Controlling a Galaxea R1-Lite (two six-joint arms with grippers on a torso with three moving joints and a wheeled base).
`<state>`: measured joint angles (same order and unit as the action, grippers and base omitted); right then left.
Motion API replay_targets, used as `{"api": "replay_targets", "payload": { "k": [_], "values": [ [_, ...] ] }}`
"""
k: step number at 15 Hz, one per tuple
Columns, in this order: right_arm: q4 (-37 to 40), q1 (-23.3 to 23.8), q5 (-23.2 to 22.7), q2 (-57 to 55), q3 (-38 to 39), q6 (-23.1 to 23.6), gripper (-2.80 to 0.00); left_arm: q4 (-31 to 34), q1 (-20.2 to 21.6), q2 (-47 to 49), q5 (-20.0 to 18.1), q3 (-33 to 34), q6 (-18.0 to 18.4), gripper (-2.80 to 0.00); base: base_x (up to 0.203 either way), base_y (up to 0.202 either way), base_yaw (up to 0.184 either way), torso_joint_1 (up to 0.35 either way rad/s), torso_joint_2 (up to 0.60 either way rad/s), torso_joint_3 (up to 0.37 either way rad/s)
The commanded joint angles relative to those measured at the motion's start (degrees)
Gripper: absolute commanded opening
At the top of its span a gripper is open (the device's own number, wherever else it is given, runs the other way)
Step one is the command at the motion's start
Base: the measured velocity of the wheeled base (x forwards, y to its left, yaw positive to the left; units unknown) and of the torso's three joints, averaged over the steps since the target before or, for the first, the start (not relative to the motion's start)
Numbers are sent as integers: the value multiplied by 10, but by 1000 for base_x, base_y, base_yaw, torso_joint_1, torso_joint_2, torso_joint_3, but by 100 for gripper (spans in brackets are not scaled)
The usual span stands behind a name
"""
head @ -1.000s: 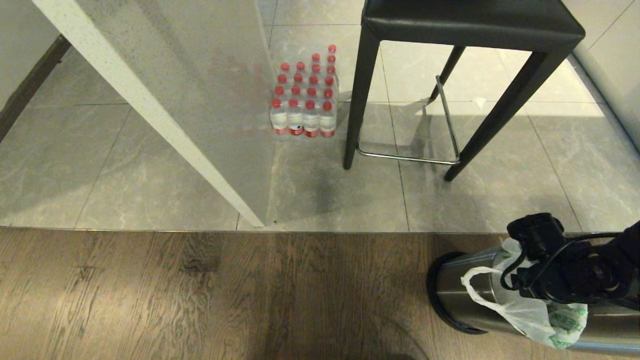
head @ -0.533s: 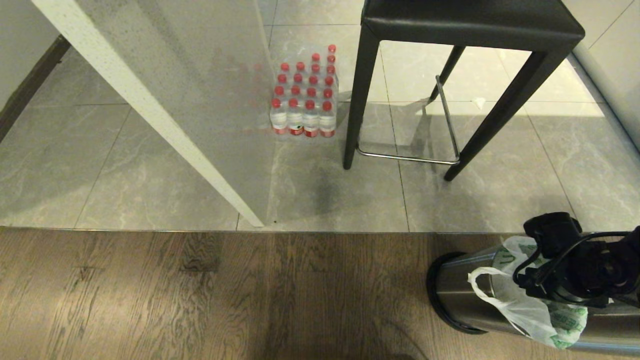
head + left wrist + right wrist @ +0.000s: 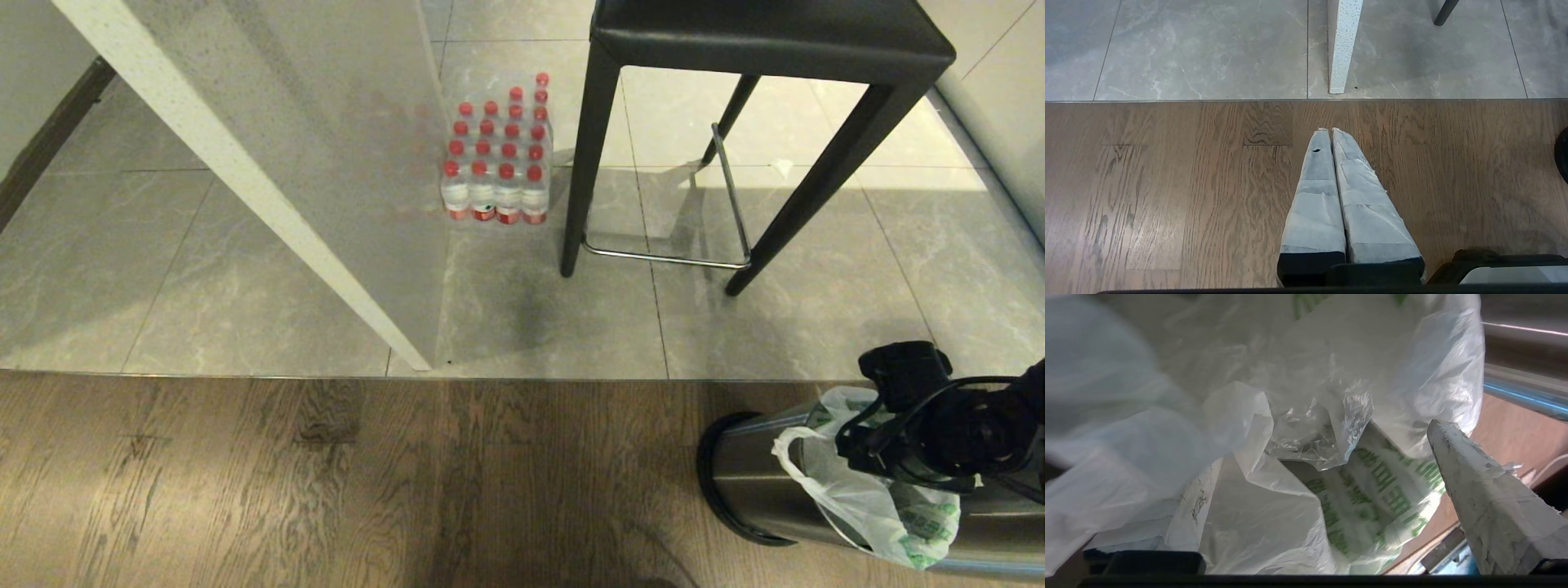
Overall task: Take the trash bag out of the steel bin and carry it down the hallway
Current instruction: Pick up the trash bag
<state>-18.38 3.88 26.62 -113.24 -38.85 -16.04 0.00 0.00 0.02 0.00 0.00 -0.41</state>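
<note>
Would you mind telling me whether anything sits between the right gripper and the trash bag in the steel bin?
Nothing visible does. The right gripper is open right at the mouth of the steel bin, and in the right wrist view the trash bag fills the space between its two fingers. The left gripper is shut, over the wood floor.

steel bin [image 3: 755,482] at near right on the dark wood floor, just near of the grey tile edge; round brushed-steel body, black base ring toward the left, partly cut off by the right edge; trash bag [image 3: 878,510] thin translucent white with green print, still in the bin, crumpled and draped over its rim and side; one loop handle [image 3: 788,453] hanging loose on the left; bag mouth open, folds bunched inside [image 3: 1306,428]
</note>
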Motion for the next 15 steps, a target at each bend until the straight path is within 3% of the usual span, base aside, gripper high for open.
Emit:
{"api": "replay_targets", "payload": {
  "k": [1, 4, 7, 11, 15],
  "values": [
    [-1, 11, 1, -7, -4, 11, 0, 0, 0, 0, 0, 0, 0, -280, 0, 0, 0, 0, 0, 0],
    [-2, 16, 1, -21, -6, 14, 0, 0, 0, 0, 0, 0, 0, -280, 0, 0, 0, 0, 0, 0],
    [-5, 31, -21, -26, -9, 14, 0, 0, 0, 0, 0, 0, 0, -280, 0, 0, 0, 0, 0, 0],
    [-35, 37, -85, -39, -7, 7, 0, 0, 0, 0, 0, 0, 0, -280, 0, 0, 0, 0, 0, 0],
    [-81, 39, -96, -66, -12, 1, 0, 0, 0, 0, 0, 0, 0, -280, 0, 0, 0, 0, 0, 0]
  ]
}}
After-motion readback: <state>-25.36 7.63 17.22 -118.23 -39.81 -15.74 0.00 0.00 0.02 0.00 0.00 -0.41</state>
